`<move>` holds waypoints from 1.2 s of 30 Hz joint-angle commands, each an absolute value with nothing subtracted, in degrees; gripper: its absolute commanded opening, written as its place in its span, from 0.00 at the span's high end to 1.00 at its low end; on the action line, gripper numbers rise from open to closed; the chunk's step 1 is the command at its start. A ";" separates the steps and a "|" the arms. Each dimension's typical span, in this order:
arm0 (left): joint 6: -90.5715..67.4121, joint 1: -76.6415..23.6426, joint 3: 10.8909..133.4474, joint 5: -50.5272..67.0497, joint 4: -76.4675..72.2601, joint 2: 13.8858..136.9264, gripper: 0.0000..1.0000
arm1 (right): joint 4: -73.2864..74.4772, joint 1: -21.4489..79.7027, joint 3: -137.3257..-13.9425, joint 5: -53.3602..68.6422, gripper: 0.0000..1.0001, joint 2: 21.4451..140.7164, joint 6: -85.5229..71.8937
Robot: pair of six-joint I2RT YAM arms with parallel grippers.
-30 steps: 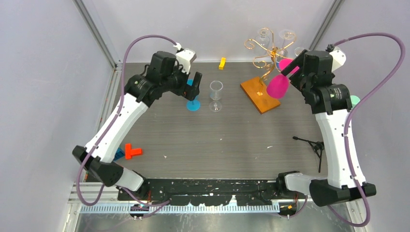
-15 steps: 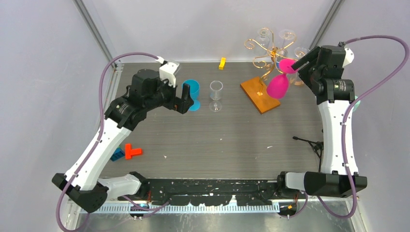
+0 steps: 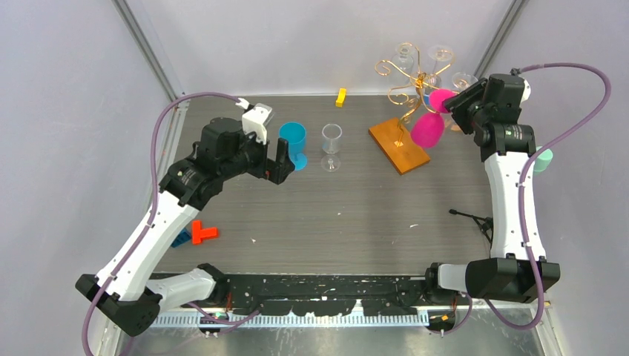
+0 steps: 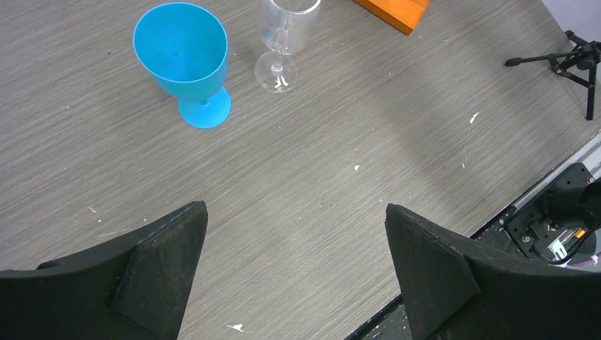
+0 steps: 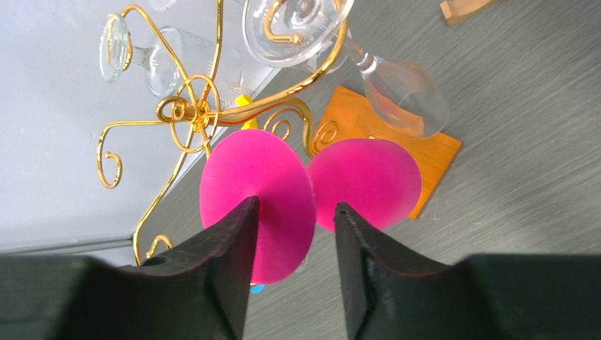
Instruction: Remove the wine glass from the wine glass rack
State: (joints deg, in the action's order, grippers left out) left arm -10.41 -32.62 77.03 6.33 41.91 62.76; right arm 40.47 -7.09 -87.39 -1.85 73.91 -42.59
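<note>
Find the magenta stemmed wine glass [image 5: 365, 184] hanging tilted, bowl down, hard against the curled arms of the thin gold wire glass rack [image 5: 186, 110], above its orange-brown wooden base [image 3: 399, 144]; cannot tell whether hooked on or free. Note the right gripper [image 5: 295, 205] at the foot disc's edge, jaws apart on either side of the disc; cannot tell if clamping. Leave aside the left gripper [image 4: 294, 212], spread wide and empty above the grey worktop [image 4: 305, 163]. Judge as light, stiff, smooth, likely slippery; treat as breakable. Take by the thin stem just under the foot, sparing the clear glasses [image 5: 404, 95] alongside
</note>
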 commanded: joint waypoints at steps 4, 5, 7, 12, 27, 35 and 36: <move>-10.94 -32.43 76.19 7.56 39.39 60.85 0.00 | 38.23 -7.56 -86.10 -2.54 0.64 72.51 -43.60; -10.90 -32.42 76.05 7.56 39.38 60.82 0.00 | 37.66 -7.56 -85.84 -2.72 0.68 72.38 -43.73; -10.90 -32.43 75.94 7.56 39.28 60.74 0.00 | 36.60 -7.56 -85.38 -2.43 0.75 71.70 -44.40; -10.90 -32.43 75.64 7.43 39.32 60.51 0.00 | 34.68 -7.56 -85.11 -2.09 0.87 71.23 -46.46; -10.39 -32.41 75.25 6.87 39.44 60.05 0.00 | 26.56 -7.56 -79.23 1.05 1.00 63.76 -54.88; -10.15 -32.43 75.02 6.61 39.44 59.84 0.00 | 25.82 -7.56 -77.78 2.18 1.00 61.64 -57.33; -10.11 -32.43 74.98 6.55 39.42 59.78 0.00 | 25.79 -7.56 -77.78 2.35 1.00 61.62 -57.41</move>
